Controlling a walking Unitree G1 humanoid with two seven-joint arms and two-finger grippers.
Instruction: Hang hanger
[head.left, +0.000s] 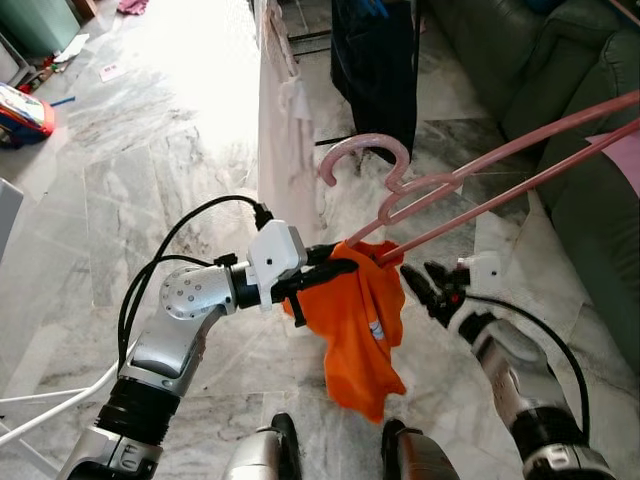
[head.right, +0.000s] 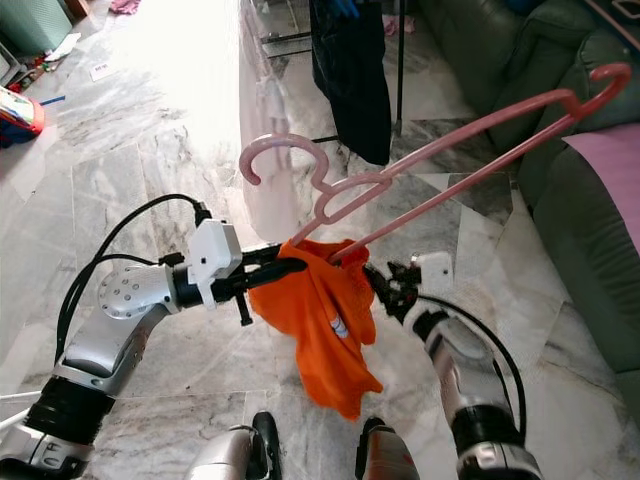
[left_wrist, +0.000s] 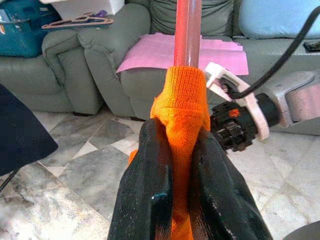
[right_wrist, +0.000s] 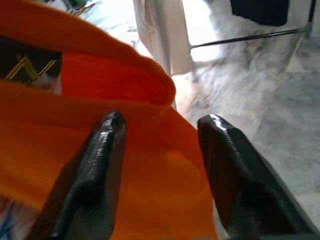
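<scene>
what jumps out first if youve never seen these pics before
The bright orange garment draped on one end of a pink hanger, in mid-air above the marble floor. The left gripper has its jaws shut on the cloth-wrapped end, while the right gripper sits just beside the cloth, jaws open.

This is a living room in a home. The floor (head.left: 150, 180) is grey marble tiles, and a green sofa (head.left: 560, 90) stands on the robot's right, with a pink cloth (left_wrist: 180, 50) on its seat and a light blue cushion (left_wrist: 277, 17). Clothes hang on a drying rack (head.left: 375, 60) in the middle of the room, and a toy (head.left: 20, 112) lies on the floor.
</scene>
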